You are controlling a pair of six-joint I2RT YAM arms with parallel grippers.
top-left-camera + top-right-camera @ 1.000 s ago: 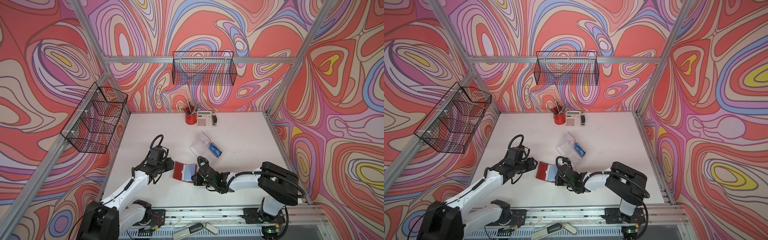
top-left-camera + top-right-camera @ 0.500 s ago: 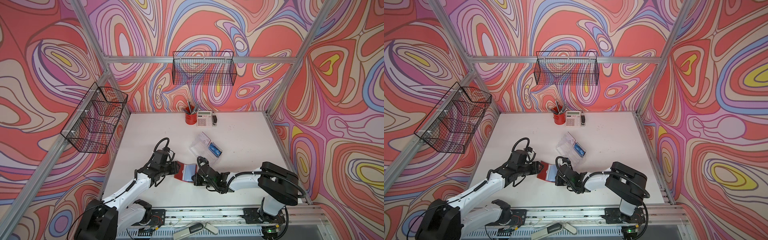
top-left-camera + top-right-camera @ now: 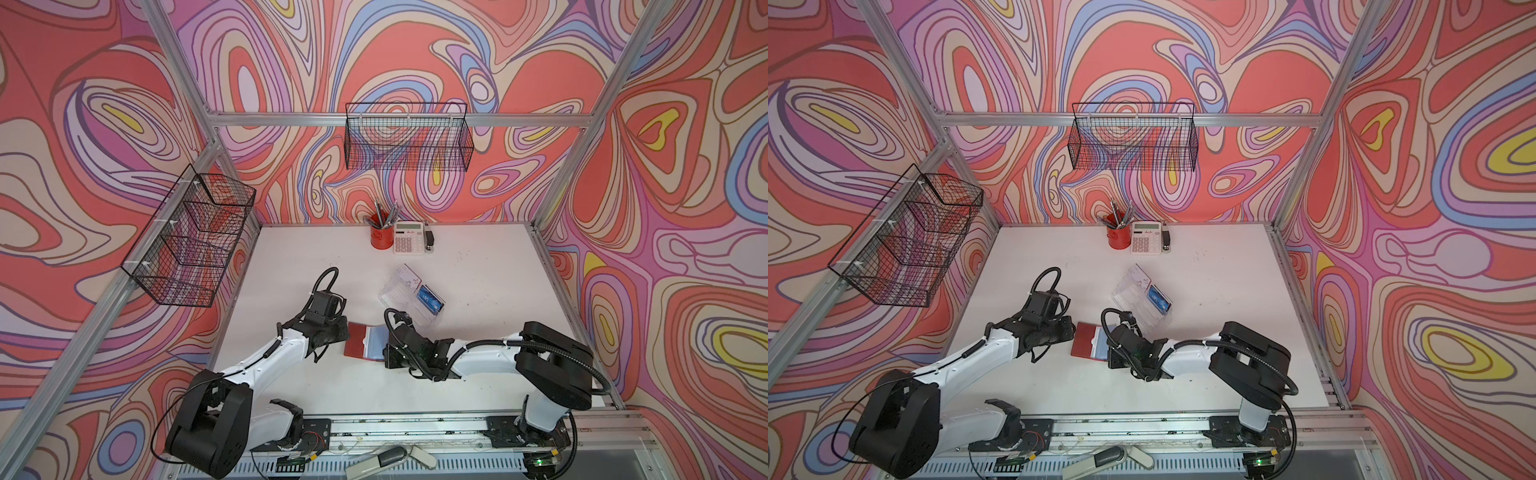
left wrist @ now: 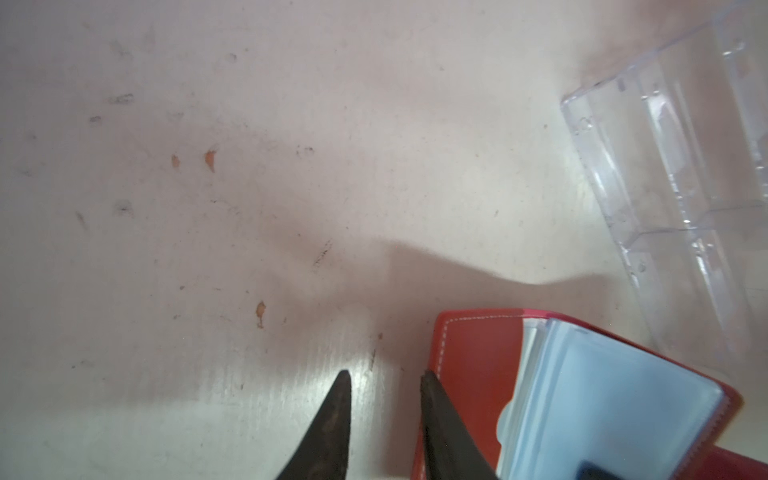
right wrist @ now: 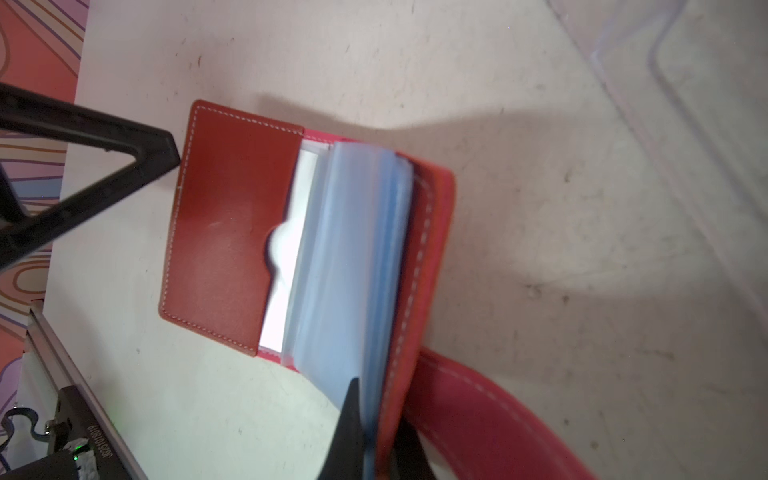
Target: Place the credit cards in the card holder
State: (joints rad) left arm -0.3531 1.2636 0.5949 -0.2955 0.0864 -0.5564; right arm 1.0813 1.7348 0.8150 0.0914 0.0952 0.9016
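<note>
The red card holder (image 3: pixel 358 340) (image 3: pixel 1084 340) lies open on the white table, its clear bluish sleeves (image 5: pixel 353 257) standing up. My right gripper (image 5: pixel 376 411) (image 3: pixel 388 347) is shut on the holder's right cover and sleeves. My left gripper (image 4: pixel 385 374) (image 3: pixel 344 332) sits low at the holder's left edge (image 4: pixel 469 365). Its jaws stand a narrow gap apart, with only table between them, and one fingertip (image 4: pixel 428 382) is at the red cover's rim. A blue credit card (image 3: pixel 428 298) (image 3: pixel 1158 298) lies in a clear plastic case (image 3: pixel 405 293) behind the holder.
A red pen cup (image 3: pixel 381 237), a calculator (image 3: pixel 408 237) and a small black item (image 3: pixel 430 240) stand at the table's back edge. Wire baskets hang on the back wall (image 3: pixel 409 139) and left wall (image 3: pixel 191 237). The clear case (image 4: pixel 685 187) lies close to the holder.
My left gripper has moved right up to the holder's left edge, and its jaws have narrowed. The right gripper has kept its hold and place.
</note>
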